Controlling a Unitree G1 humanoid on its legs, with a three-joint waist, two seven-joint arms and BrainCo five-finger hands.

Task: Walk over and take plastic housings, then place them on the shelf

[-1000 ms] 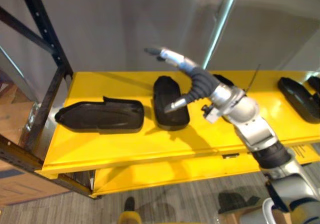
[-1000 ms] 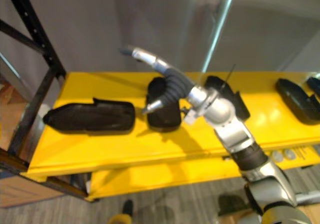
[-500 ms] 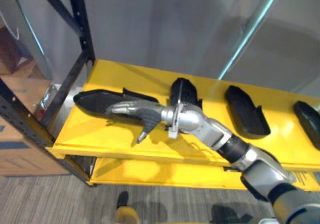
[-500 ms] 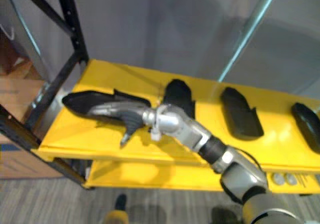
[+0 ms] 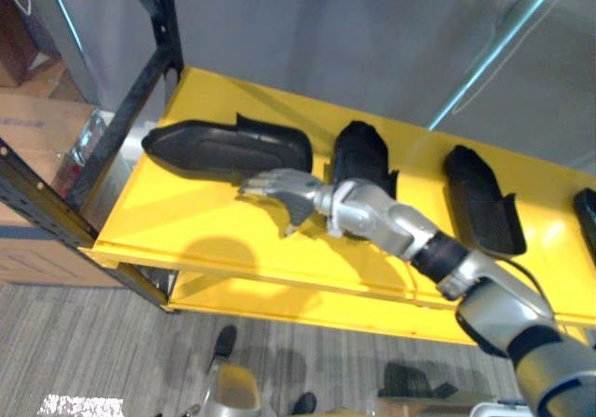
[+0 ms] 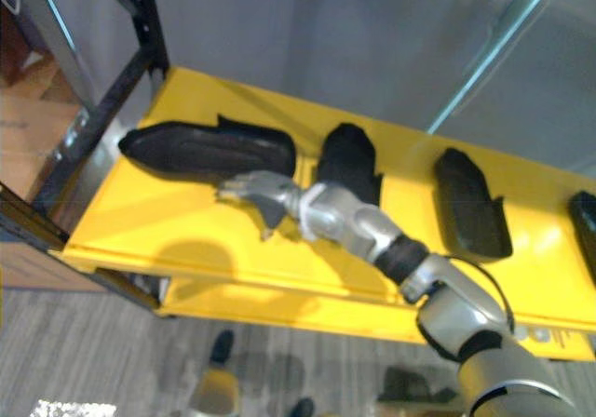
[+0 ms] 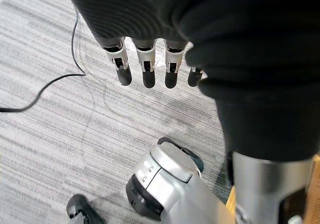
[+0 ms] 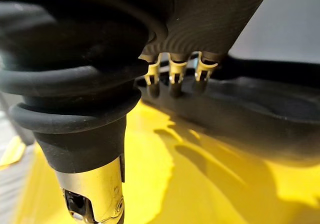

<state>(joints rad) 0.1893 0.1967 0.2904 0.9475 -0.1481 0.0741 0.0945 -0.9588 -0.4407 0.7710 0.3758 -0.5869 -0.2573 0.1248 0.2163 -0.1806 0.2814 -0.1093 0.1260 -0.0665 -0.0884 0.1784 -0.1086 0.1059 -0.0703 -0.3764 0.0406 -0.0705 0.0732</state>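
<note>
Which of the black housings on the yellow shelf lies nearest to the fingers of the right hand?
The long housing at the left end of the shelf: the open right hand is right at its near edge. The shorter housings lie farther right.

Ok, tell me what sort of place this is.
Probably a factory or warehouse storage area. There is a yellow metal shelf on a black steel rack, black plastic housings laid out in a row on it, and a grey striped floor below.
</note>
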